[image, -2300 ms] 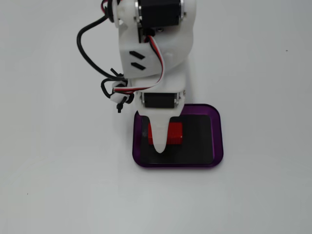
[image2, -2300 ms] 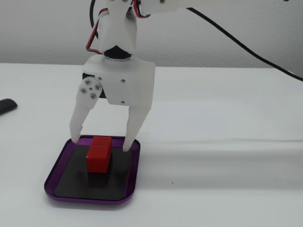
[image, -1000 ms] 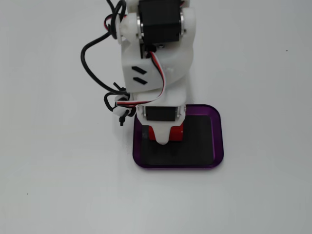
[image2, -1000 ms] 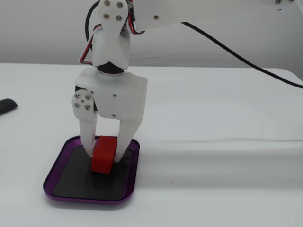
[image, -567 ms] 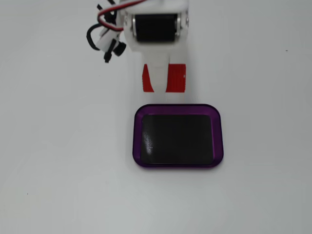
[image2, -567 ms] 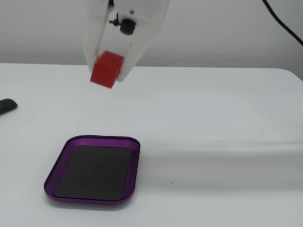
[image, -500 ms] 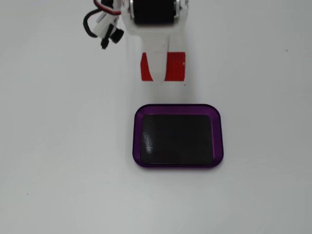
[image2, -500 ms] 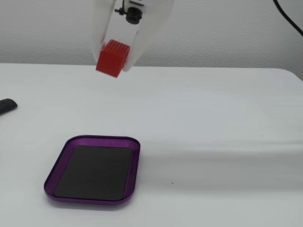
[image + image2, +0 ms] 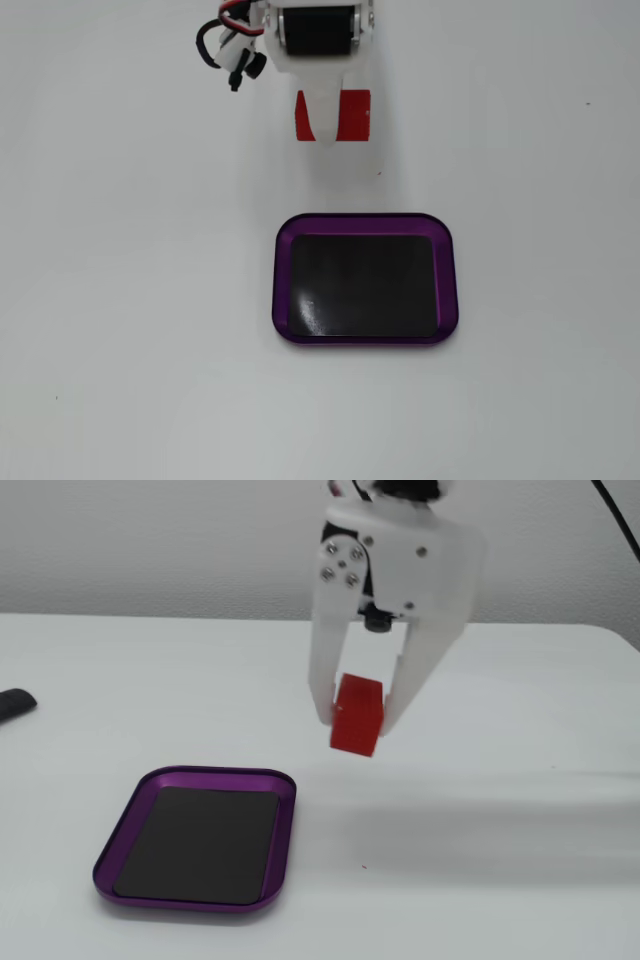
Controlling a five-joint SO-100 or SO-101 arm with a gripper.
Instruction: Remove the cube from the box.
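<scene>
The cube [image 9: 355, 115] is a small red ridged block, and my gripper [image 9: 333, 128] is shut on it. From above, a white finger [image 9: 320, 122] crosses the cube's top. In the side-on fixed view the cube [image 9: 357, 714] hangs a little above the white table, between the two fingers of the gripper [image 9: 356, 722]. It is to the right of the box and farther back. The box [image 9: 286, 825] is a shallow purple-rimmed tray with a black bottom, and nothing lies in it. Seen from above, the box [image 9: 281, 280] is well below the gripper, apart from it.
A dark object [image 9: 16, 703] pokes in at the left edge of the side-on fixed view, on the table. Black and red cables [image 9: 228, 48] bunch at the wrist in the fixed view from above. The white tabletop [image 9: 500, 830] stretches to the right of the box.
The gripper shut on the cube inside the box and lifted it out high. It has since swung right in the side-on view and lowered with the cube. The box stayed put.
</scene>
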